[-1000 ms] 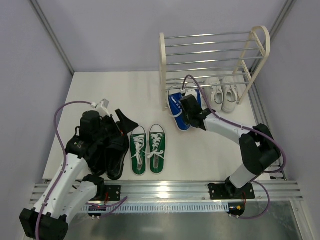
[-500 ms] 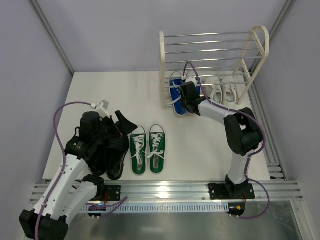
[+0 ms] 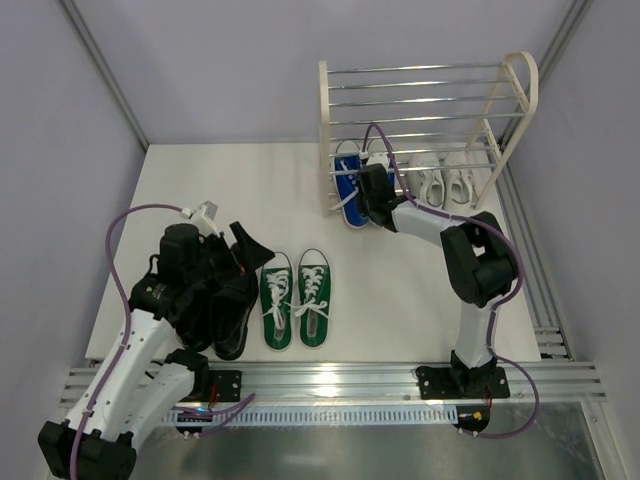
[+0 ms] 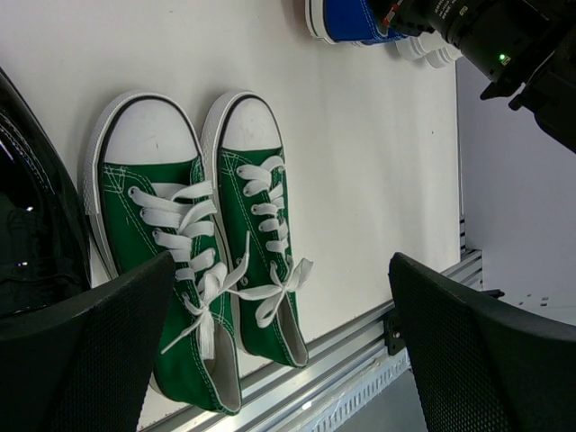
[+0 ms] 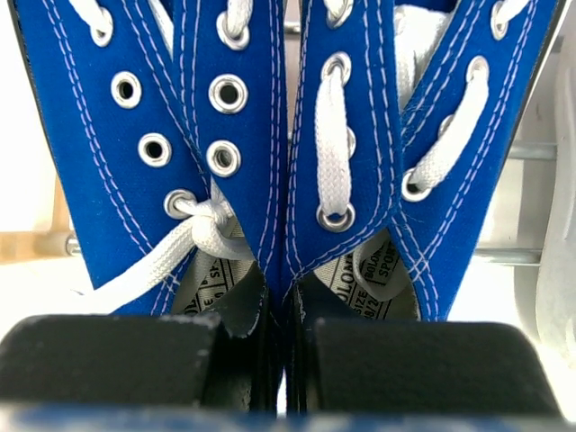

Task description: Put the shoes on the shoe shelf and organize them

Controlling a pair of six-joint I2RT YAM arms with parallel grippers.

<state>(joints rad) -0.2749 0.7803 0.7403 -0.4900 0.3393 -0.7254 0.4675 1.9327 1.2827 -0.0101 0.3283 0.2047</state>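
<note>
My right gripper [image 3: 371,197] is shut on the inner walls of both blue sneakers [image 3: 349,183], pinching them together; the right wrist view shows the pair [image 5: 243,135] with my right gripper [image 5: 286,360] closed on it. Their toes lie on the lowest rods at the left end of the shoe shelf [image 3: 325,120]. White sneakers [image 3: 445,185] sit to their right on the same tier. Green sneakers [image 3: 296,298] and black shoes [image 3: 230,315] lie on the floor. My left gripper [image 3: 236,262] is open over the black shoes; in the left wrist view it [image 4: 283,306] frames the green sneakers [image 4: 171,234].
The shelf's upper tier [image 3: 420,85] holds nothing. A metal rail [image 3: 330,378] runs along the near edge. A purple cable [image 3: 385,165] loops over the right wrist by the shelf. Walls close in on both sides.
My right arm has pushed the blue sneakers away from me, from the floor in front of the shelf onto its lowest tier. The left arm has not moved.
</note>
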